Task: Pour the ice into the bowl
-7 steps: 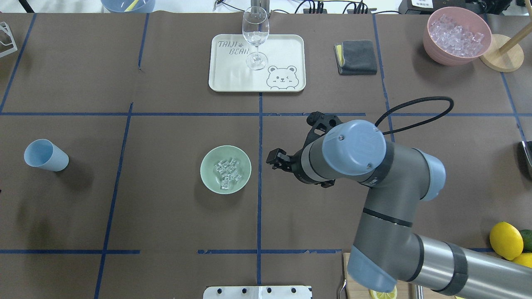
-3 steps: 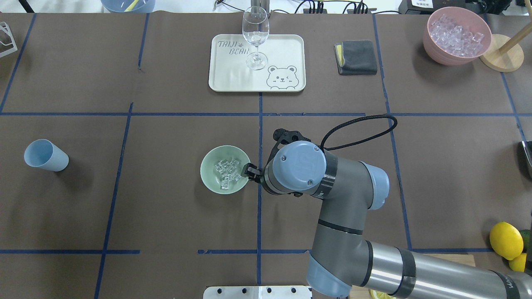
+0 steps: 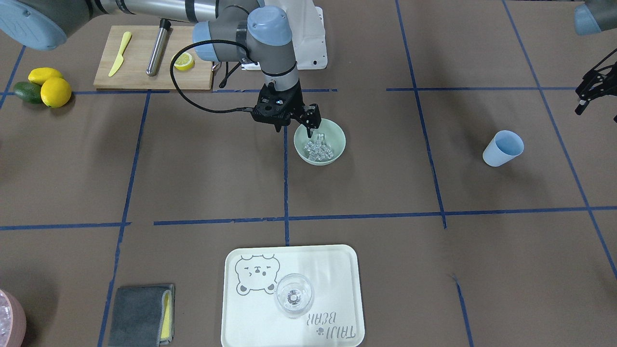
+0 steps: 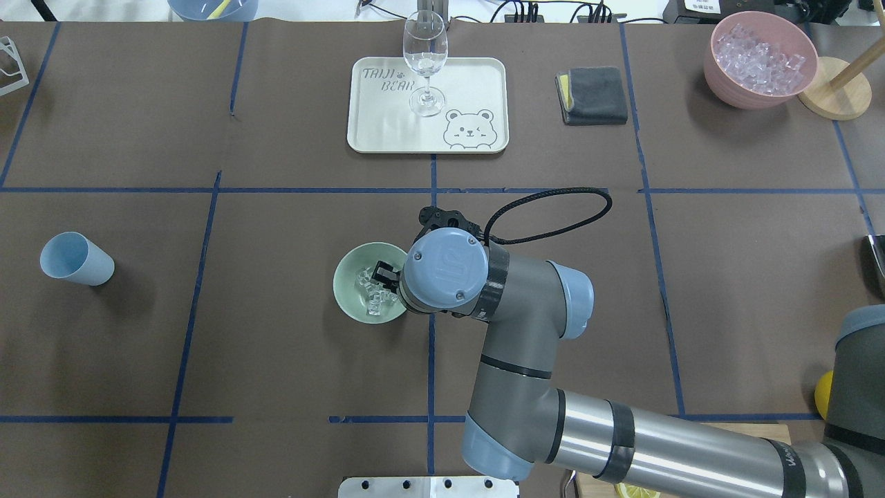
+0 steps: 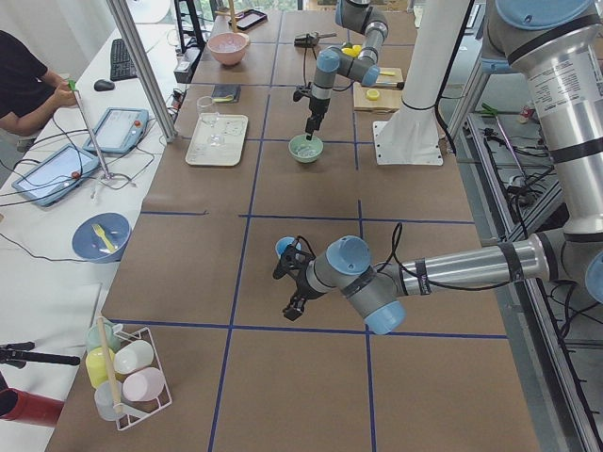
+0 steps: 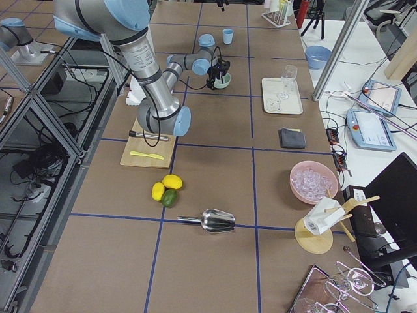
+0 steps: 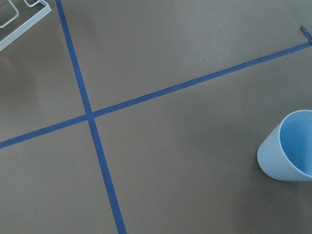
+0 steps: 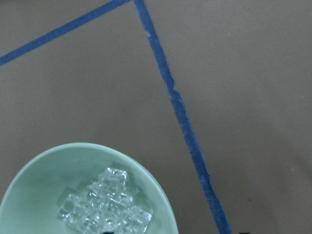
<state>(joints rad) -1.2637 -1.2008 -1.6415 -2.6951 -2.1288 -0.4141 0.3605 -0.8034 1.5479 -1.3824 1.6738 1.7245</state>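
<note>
Right gripper at the mint-green bowl, ice inside.
The ice cubes lay heaped in the bowl near the table's centre. The right jaws stood wide apart and empty, one finger over the ice and the other outside the rim. The left gripper hung spread and empty near the blue cup.

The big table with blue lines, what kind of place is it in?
Most likely a robot lab, not a home kitchen. A left arm and a right arm work at a table gridded with blue tape, and a person sits at a side desk with tablets and a keyboard.
</note>
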